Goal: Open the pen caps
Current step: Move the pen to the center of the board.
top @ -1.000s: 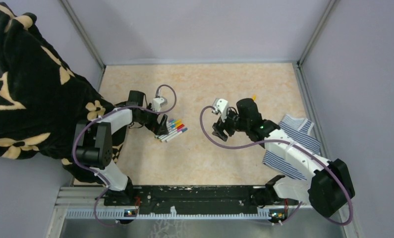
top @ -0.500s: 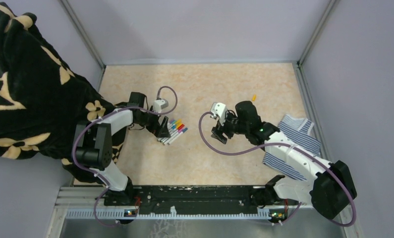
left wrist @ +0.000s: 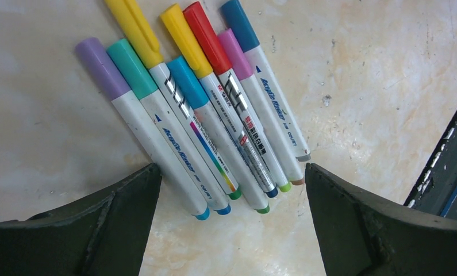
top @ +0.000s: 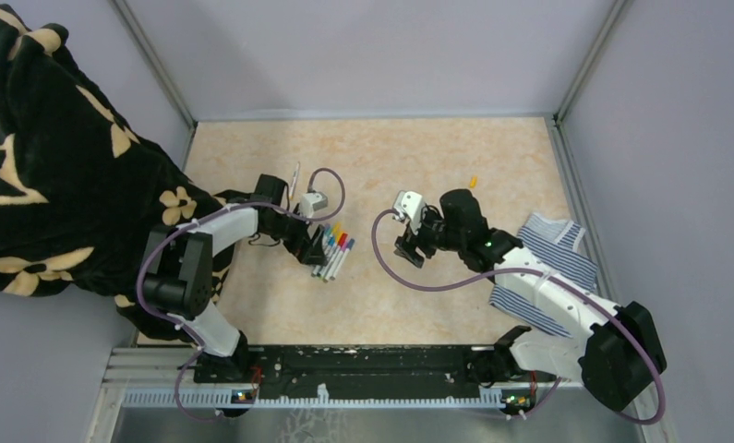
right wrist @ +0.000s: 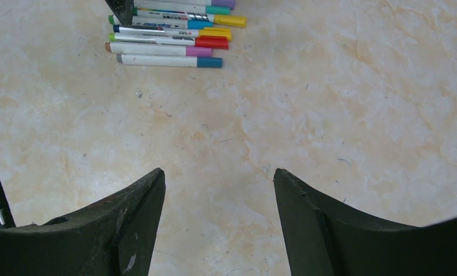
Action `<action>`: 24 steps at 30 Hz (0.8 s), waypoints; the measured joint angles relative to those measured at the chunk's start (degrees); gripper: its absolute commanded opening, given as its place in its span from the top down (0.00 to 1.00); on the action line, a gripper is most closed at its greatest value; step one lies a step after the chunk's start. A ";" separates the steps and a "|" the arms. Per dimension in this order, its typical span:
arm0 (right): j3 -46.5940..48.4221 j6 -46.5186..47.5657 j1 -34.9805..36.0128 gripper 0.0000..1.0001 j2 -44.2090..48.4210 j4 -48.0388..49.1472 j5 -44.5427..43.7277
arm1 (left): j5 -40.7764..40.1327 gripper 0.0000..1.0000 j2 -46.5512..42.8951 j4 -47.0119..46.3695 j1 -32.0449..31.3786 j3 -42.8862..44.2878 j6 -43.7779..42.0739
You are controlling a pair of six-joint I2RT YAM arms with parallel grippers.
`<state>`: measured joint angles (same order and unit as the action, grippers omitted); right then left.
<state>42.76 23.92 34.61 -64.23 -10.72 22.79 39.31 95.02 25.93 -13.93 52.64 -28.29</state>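
left gripper (left wrist: pixel 231 175) open wide, straddling tail ends of pens (left wrist: pixel 214 121) | bunched pens' caps (left wrist: pixel 206 31) all on | right gripper (right wrist: pixel 219 175) open, empty, over counter (right wrist: pixel 341 115)

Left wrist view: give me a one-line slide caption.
Open left gripper poised over a fan of capped pens lying side by side on the marbled table.

You see eight white-barrelled pens (left wrist: pixel 214 132) lying flat, bunched side by side on desk (left wrist: pixel 358 86); coloured caps (left wrist: pixel 206 34) all on.
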 measured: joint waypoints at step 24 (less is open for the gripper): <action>-0.13 0.11 0.00 0.30 1.36 1.27 -1.73 | 0.72 0.01 4.31 3.13 -7.74 5.40 2.45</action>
<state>42.63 24.03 34.61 -62.87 -9.45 21.06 40.03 99.33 29.06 -21.67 58.04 -25.85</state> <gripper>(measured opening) 0.696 0.994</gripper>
